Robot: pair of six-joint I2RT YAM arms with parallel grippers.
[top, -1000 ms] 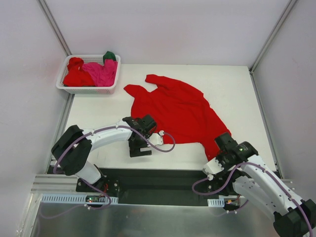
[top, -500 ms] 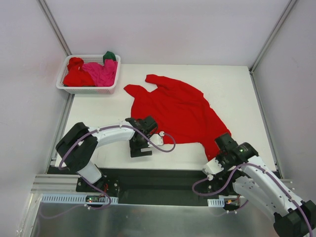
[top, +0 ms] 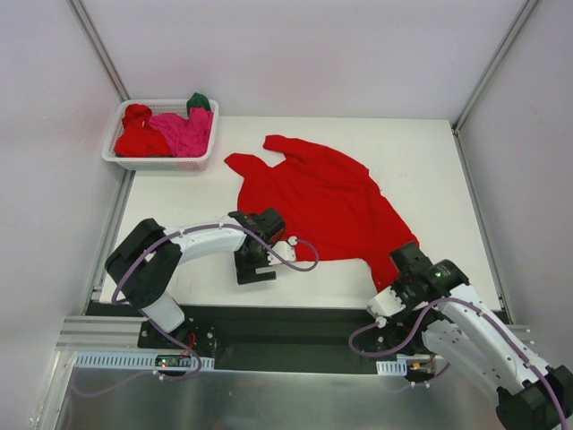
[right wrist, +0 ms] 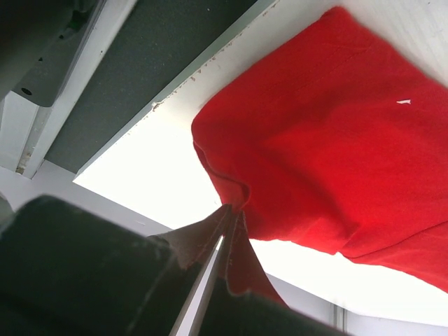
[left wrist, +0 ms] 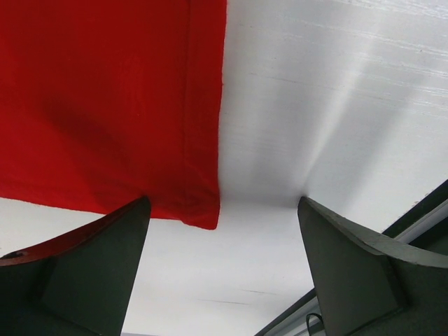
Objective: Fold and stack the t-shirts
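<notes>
Near edge, right side: the end of a sleeve of the red shirt [right wrist: 336,140] is being pinched between the clenched fingers of the right gripper [right wrist: 227,217], close to the lip of the table [top: 421,161]. Only a thin fold is being held. A hard pull is judged likely to slip it free or to drag cloth over the edge.

Near edge, left side: the left gripper [left wrist: 222,206] is being held spread wide over a hem corner, with nothing grasped. One finger is being positioned over cloth, the other over bare table. If closed from here, the corner may be pushed away or only its tip caught, and the fold would be pulled uneven.

Middle: the shirt is being seen spread flat but skewed and rippled, one sleeve toward the far left, the other toward the near right. Creases risk being folded in.

Far left: a bundled red shirt [top: 136,134], a pink shirt [top: 183,133] and a green shirt [top: 199,101] are being held heaped in the basket [top: 159,163]. Tangling is possible when one is lifted.
</notes>
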